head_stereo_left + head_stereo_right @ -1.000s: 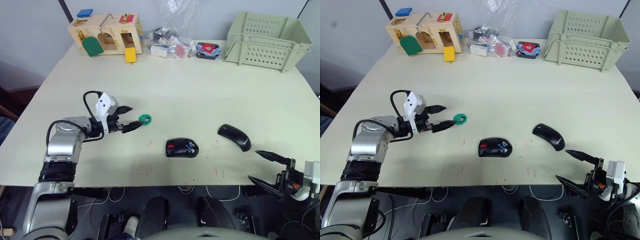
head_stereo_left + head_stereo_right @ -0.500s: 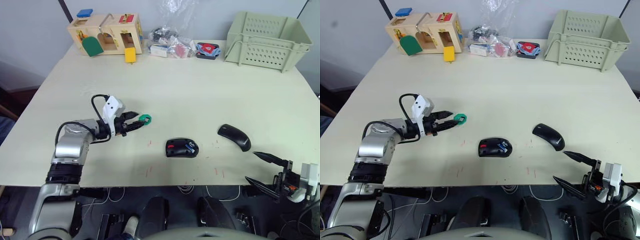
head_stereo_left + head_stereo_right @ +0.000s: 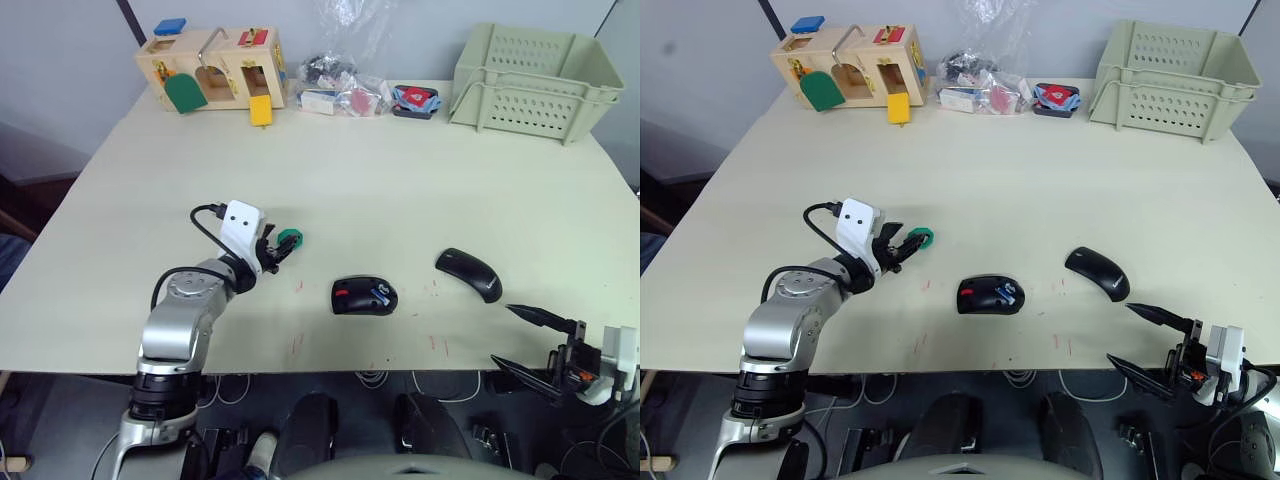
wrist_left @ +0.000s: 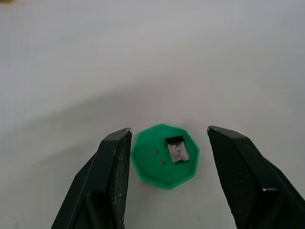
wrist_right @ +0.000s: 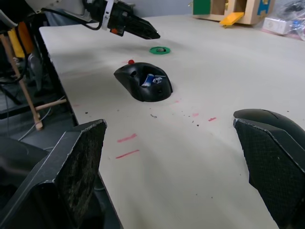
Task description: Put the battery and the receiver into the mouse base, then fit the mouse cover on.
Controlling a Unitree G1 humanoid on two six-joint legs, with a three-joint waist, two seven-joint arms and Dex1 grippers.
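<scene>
Pale counter (image 3: pixel 400 170) carries the base (image 3: pixel 364 295) near its front edge, battery (image 3: pixel 381 293) inside, cover (image 3: pixel 468 273) beside it. Left hand (image 4: pixel 164 157) is spread around a green disc (image 4: pixel 157 167) holding the receiver (image 4: pixel 177 149). Right hand (image 3: pixel 528 339) is spread off the front-right corner.

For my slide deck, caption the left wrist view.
Open left end effector straddling a green disc that carries the receiver.

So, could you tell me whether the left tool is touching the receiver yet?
Apart. In the left wrist view the left tool is open, and its fingers flank the green disc where the receiver lies, with bare green between.
</scene>
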